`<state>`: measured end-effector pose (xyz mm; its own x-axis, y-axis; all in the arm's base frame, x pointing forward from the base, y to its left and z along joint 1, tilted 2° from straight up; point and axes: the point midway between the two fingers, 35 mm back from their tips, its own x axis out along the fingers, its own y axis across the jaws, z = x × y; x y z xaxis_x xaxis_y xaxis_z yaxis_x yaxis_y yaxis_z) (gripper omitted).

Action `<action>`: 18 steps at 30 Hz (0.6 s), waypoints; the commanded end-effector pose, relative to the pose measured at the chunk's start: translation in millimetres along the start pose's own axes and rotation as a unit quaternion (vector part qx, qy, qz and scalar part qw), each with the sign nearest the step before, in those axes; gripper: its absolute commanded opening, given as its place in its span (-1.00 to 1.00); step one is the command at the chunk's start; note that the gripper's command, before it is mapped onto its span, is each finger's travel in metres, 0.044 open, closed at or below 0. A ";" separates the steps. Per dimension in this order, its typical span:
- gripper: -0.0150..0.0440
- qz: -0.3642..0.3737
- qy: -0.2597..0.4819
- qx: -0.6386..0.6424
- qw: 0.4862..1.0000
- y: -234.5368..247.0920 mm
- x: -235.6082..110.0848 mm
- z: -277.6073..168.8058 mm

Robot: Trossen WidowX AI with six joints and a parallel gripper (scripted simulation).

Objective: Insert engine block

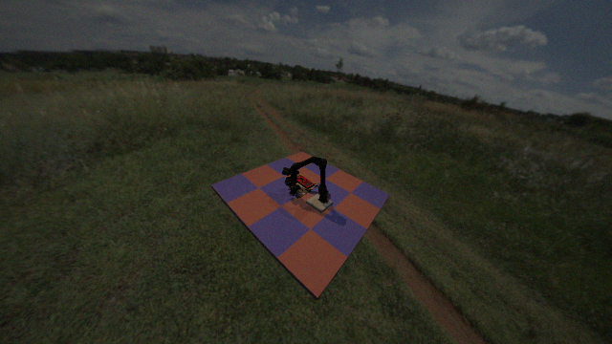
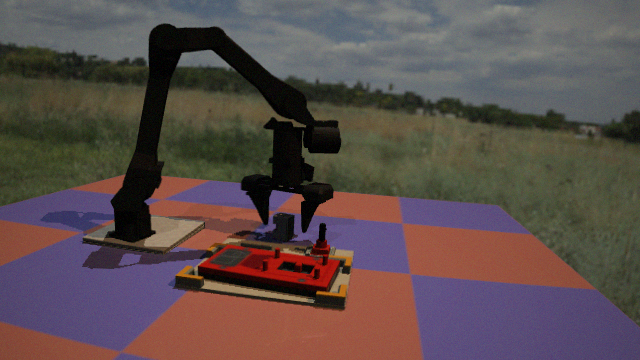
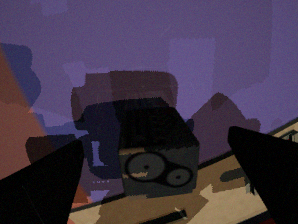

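The engine block (image 2: 284, 226) (image 3: 154, 149) is a small dark grey block. It stands on the checkered floor just behind the fixture plate. The red car body (image 2: 267, 269) (image 1: 306, 182) lies flat on a tan fixture plate (image 2: 336, 285) with yellow corner stops. It has a dark rectangular opening (image 2: 289, 267) near its middle. My gripper (image 2: 284, 222) (image 3: 157, 141) is open, pointing down. Its fingertips hang on either side of the block's top, apart from it. In the wrist view the block sits centred between the two dark fingers.
A red post with a black knob (image 2: 321, 241) stands at the car body's right rear corner. The arm's base sits on a tan plate (image 2: 165, 234) to the left. The checkered purple and orange floor (image 2: 475, 280) lies in a grass field.
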<state>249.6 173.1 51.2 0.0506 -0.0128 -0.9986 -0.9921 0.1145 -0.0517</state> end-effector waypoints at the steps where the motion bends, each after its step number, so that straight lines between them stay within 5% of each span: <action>1: 1.00 0.004 0.002 0.000 1.000 2.2 7.8 -1.6; 4: 1.00 0.004 0.002 0.000 1.000 2.4 10.0 -1.8; 15: 0.02 0.004 0.002 0.000 1.000 2.4 10.0 -1.8; 18: -0.05 0.004 0.002 0.000 1.000 2.4 10.0 -1.8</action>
<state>248.0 171.6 41.8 0.0451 -0.0161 -0.9989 -0.9922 0.1154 -0.0467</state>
